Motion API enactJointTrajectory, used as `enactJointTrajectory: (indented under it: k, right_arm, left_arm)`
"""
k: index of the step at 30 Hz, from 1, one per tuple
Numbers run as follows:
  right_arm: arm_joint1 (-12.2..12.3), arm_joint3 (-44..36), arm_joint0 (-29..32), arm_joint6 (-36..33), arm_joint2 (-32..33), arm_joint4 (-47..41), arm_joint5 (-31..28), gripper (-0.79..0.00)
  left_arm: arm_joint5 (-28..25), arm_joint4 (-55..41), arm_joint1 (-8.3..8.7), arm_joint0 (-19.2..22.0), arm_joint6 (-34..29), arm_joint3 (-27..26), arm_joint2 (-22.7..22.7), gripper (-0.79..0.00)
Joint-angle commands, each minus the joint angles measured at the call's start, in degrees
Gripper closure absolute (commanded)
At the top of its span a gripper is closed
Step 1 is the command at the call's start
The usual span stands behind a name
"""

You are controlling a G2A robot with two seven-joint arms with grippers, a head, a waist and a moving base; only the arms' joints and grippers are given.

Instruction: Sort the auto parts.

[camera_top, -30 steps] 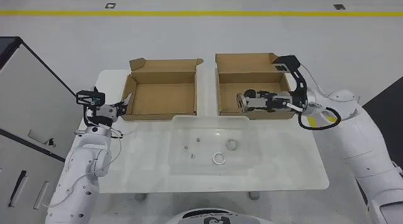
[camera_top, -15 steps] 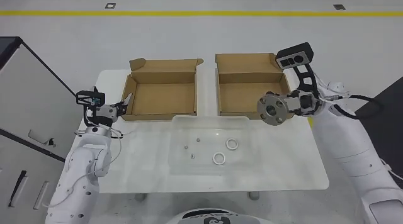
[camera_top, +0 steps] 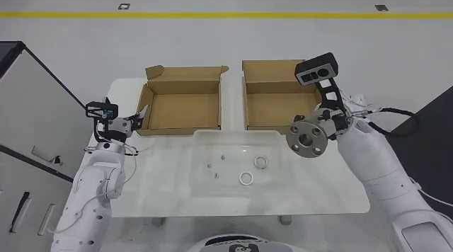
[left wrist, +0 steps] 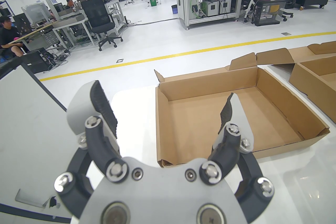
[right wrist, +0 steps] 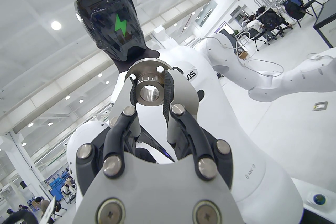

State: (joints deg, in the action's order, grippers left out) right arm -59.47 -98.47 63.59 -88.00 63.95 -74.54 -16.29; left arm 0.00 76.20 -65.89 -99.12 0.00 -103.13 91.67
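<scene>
Right gripper (right wrist: 151,89) fingers clamp a metal flange (right wrist: 147,66) by its hub, raised probably for identification. Left gripper (left wrist: 164,93) fingers stand open.

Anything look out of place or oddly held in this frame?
One thing: the right gripper holds the metal flange tipped up on edge, its face toward the robot's head, in the air near the front edge of the right cardboard box. That may be an inspection pose. Nothing looks spilled or damaged.
</scene>
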Motion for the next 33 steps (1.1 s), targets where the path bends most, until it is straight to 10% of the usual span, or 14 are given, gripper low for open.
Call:
enactJointTrajectory:
  k: [1,22,33]
  right_arm:
    - [0.00,0.00,0.00,0.00,0.00,0.00,0.00,0.000]
    - [-3.89,2.09,5.37,4.64,-2.40,-25.17,7.55,0.000]
    - [-4.55,2.46,5.49,6.19,1.47,-14.60,4.35,0.000]
  left_arm:
    - [0.00,0.00,0.00,0.00,0.00,0.00,0.00,-0.785]
    - [0.00,0.00,0.00,0.00,0.00,0.00,0.00,-0.785]
    - [0.00,0.00,0.00,0.00,0.00,0.00,0.00,-0.785]
